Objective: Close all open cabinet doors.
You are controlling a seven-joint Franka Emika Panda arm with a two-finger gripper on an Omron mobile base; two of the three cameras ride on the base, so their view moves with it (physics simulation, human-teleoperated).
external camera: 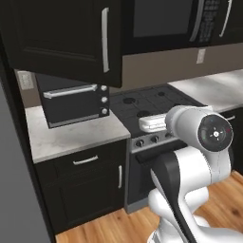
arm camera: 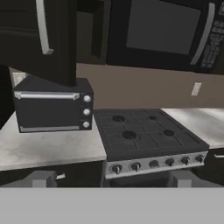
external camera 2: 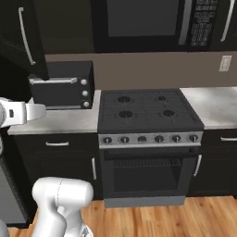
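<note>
You're in the approach step: the upper cabinet door (external camera: 71,40) hangs swung open above the toaster oven (external camera: 76,102), left of the microwave (external camera 2: 143,23). Next, get behind its outer face and push it shut. Arm is folded low, wrist level, facing the stove (external camera 2: 148,111). Claw (arm camera: 111,179) is apart, holding nothing, well short of the door.
</note>
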